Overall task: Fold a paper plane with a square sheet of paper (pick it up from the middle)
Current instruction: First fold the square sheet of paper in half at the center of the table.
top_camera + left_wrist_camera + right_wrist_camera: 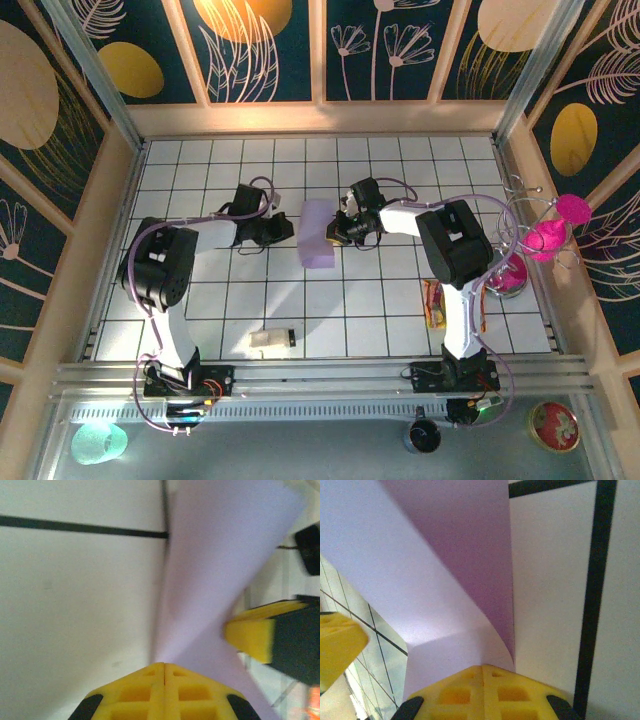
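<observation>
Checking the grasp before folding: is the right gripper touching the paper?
Touching. The right wrist view shows the paper pinched at its edge between the shut fingertips of the right gripper.

Left arm (200, 230) and right arm (415, 217) reach inward, wrists facing; only the right jaws pinch closed on the square sheet of paper (318, 245).
</observation>
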`<state>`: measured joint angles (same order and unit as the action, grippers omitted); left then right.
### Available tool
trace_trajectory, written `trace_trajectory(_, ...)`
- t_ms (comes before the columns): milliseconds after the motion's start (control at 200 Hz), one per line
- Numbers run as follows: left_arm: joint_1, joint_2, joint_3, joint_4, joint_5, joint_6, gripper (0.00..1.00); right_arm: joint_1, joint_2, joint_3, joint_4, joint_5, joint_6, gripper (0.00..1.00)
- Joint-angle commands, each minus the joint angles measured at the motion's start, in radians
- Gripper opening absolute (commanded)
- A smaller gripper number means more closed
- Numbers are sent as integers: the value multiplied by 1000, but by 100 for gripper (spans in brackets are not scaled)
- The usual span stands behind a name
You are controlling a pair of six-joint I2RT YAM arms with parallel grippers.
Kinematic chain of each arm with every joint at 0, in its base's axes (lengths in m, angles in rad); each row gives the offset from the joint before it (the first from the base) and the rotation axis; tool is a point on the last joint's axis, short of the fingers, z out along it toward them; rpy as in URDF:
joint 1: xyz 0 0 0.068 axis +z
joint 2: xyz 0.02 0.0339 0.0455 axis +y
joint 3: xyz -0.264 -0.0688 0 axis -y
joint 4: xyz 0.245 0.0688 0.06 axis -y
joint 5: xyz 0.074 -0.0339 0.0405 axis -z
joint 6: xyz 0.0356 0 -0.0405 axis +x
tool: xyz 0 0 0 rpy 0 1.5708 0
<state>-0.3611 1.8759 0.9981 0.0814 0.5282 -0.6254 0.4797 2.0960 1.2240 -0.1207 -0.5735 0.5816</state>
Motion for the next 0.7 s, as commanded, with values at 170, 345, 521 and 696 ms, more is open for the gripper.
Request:
trace_trajectory(170, -79, 107, 87, 100, 89, -84, 0, 6, 199, -113, -229, 373, -21, 0)
trace_trajectory(345, -71, 169, 112, 99, 81, -91, 0, 6, 196, -121, -229, 378, -22, 0)
trace_trajectory(521, -12, 200, 69, 108, 66, -106, 0, 6, 193, -132, -232, 394, -27, 0)
trace_trajectory(696, 78, 191, 28, 73, 21, -71, 0, 1, 193, -135, -234, 402, -34, 0)
